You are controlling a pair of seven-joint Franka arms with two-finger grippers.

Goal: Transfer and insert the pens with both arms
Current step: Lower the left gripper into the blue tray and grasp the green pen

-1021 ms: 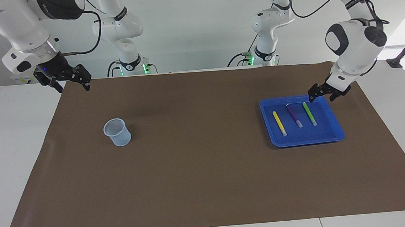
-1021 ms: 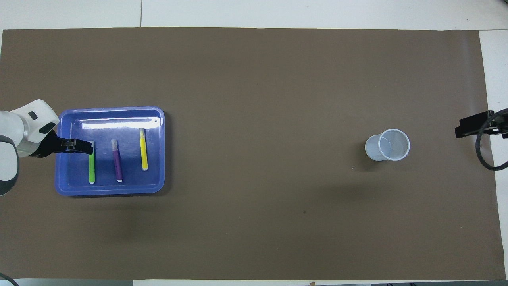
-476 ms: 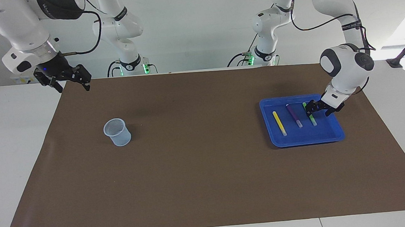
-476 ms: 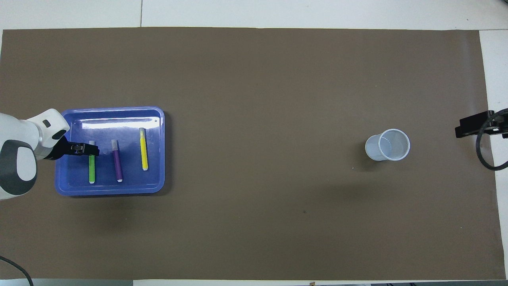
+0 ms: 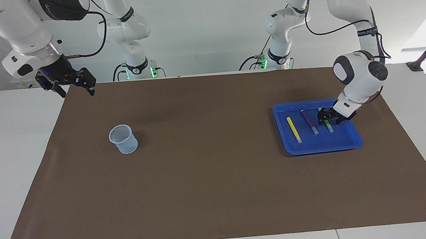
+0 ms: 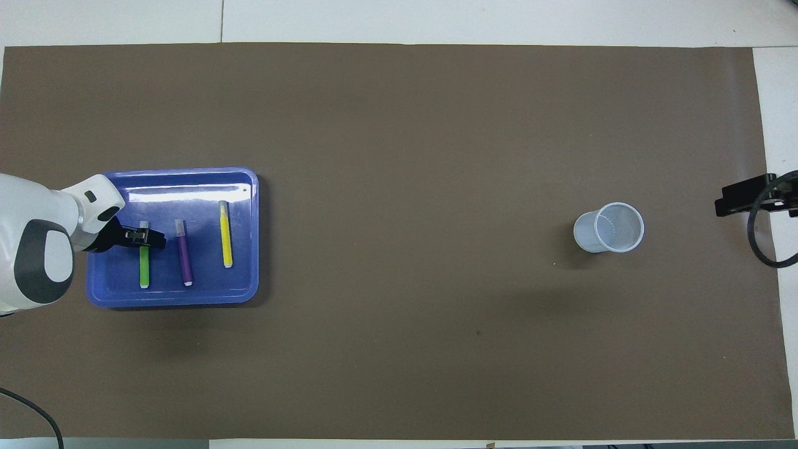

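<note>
green pen (image 5: 326,120): light, stiff, slick, best pinched mid-barrel | left gripper (image 5: 328,116) down astride it in the blue tray (image 5: 320,147), grip unclear | right gripper (image 5: 71,83) open, waiting over the surface's side edge

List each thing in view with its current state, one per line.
Green pen: flat in the tray, left gripper down at it.
Purple pen: flat in the tray, untouched.
Yellow pen: flat in the tray, untouched.
Tray: on the mat, holding all three pens.
Cup: upright, empty.
Left gripper: low over the green pen.
Right gripper: open, waiting above the mat's side edge.
</note>
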